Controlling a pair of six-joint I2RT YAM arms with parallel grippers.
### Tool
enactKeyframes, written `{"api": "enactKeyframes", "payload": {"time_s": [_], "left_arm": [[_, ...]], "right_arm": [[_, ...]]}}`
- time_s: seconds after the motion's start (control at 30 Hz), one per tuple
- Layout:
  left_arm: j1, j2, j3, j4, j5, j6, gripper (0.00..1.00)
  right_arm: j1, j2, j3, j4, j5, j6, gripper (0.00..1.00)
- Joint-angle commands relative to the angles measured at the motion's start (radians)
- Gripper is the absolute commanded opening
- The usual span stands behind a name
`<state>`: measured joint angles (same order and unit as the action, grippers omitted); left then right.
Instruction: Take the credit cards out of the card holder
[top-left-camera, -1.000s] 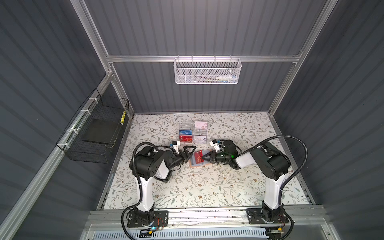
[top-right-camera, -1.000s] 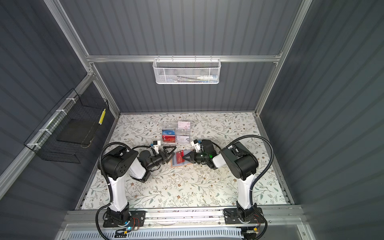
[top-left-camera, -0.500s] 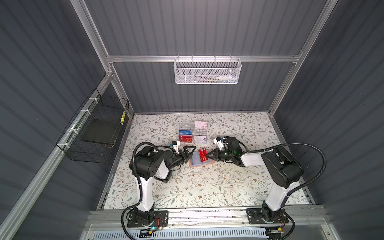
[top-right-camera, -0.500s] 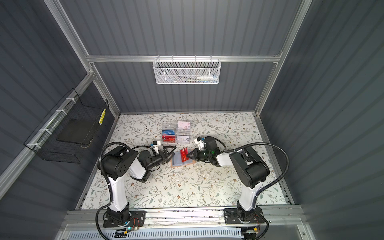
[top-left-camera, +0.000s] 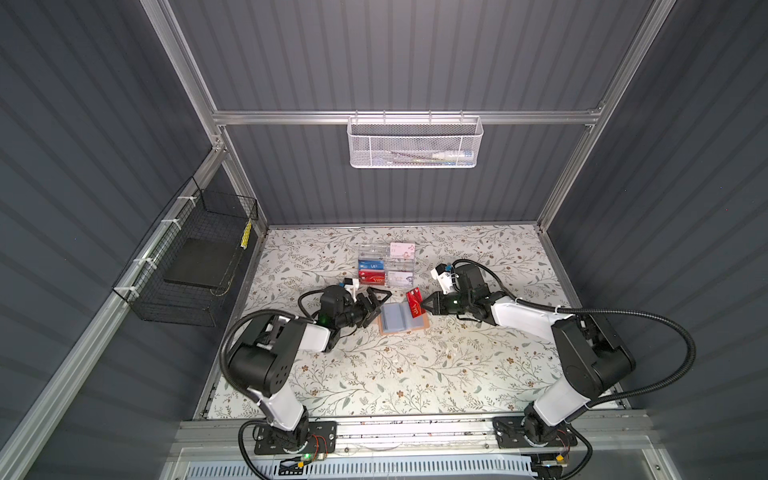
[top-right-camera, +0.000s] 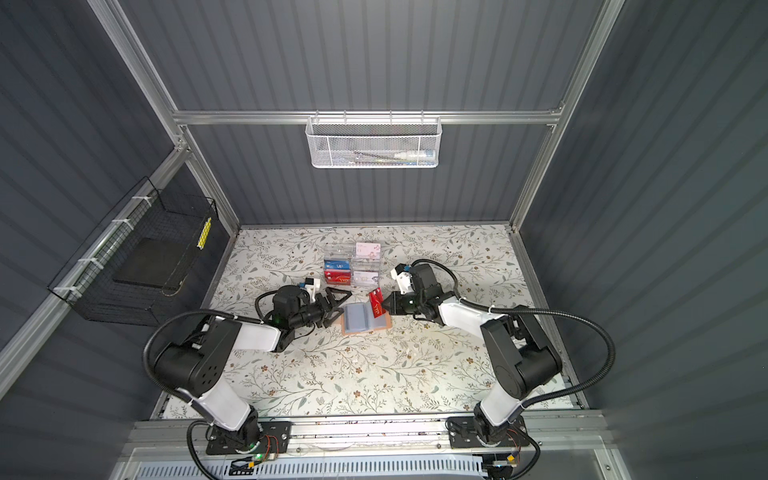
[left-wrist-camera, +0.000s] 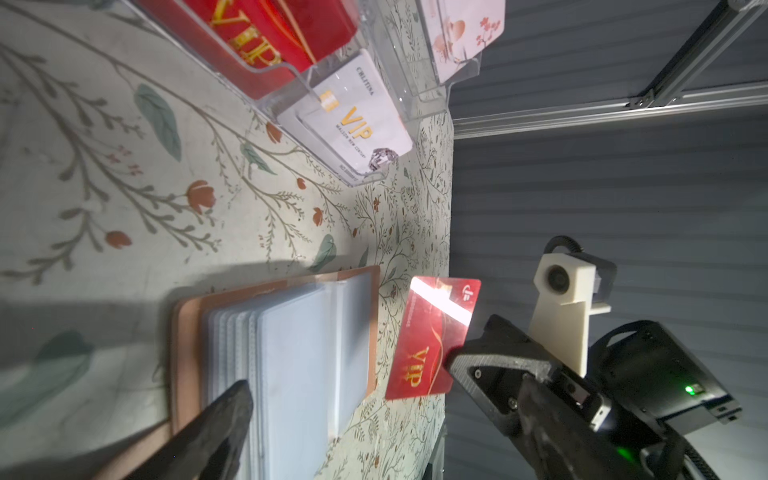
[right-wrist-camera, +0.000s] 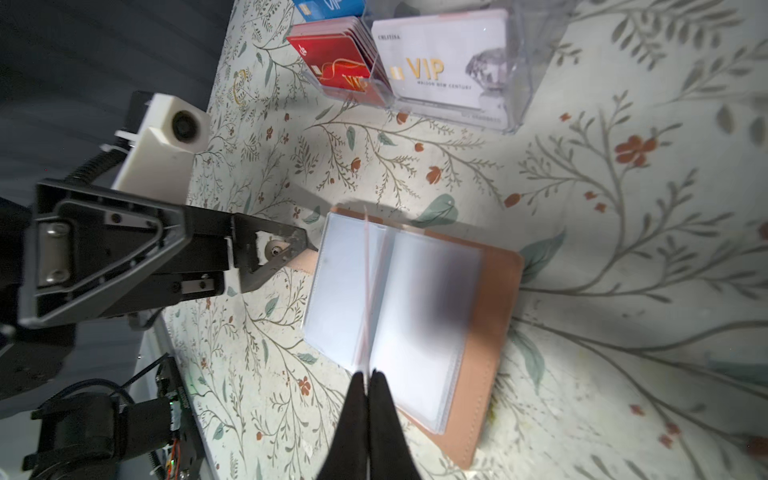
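The tan card holder (top-left-camera: 419, 326) (top-right-camera: 384, 322) lies open on the table, its clear sleeve pages up (left-wrist-camera: 291, 353) (right-wrist-camera: 494, 311). My right gripper (top-left-camera: 424, 306) (top-right-camera: 384, 307) (right-wrist-camera: 368, 374) is shut on a red credit card (top-left-camera: 415, 302) (top-right-camera: 376, 303) (left-wrist-camera: 432, 336) with gold "VIP" lettering. The card is out of the sleeves and tilted, just above the holder's right edge. In the right wrist view it shows edge-on. My left gripper (top-left-camera: 376, 307) (top-right-camera: 336, 308) stands open at the holder's left side, holding nothing. One of its fingertips (left-wrist-camera: 232, 407) lies over the left pages.
A clear acrylic box (top-left-camera: 386, 266) (top-right-camera: 352, 264) with blue, red and white cards stands just behind the holder. A black wire basket (top-left-camera: 195, 257) hangs on the left wall. A white mesh basket (top-left-camera: 415, 141) hangs on the back wall.
My right gripper has drawn the red card out of the holder, to the right and a little back. Its arm has stretched out. The left arm's elbow has swung out to the left, while its gripper has stayed about where it was.
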<state>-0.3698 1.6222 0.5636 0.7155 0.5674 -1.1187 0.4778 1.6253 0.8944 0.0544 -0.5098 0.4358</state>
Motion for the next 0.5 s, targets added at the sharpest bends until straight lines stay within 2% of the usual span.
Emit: {"api": "enactKeyframes", "payload": {"time_s": [0.0,0.13,0.27,0.47], "left_arm": [[0.016,-0.124,0.078,-0.386,-0.043,0.157,1.00],[0.048,-0.228,0.111,-0.552,-0.069,0.215,1.00],[0.082,-0.297,0.102,-0.619,-0.053,0.217,1.00],[0.127,-0.364,0.068,-0.671,-0.046,0.203,1.00]], "right_arm": [[-0.001,-0.047,0.085,-0.147,0.077,-0.100,0.00],[0.008,-0.030,0.230,-0.296,0.129,-0.219,0.00],[0.026,0.020,0.381,-0.413,0.211,-0.348,0.00],[0.068,0.124,0.572,-0.520,0.259,-0.564,0.00]]}}
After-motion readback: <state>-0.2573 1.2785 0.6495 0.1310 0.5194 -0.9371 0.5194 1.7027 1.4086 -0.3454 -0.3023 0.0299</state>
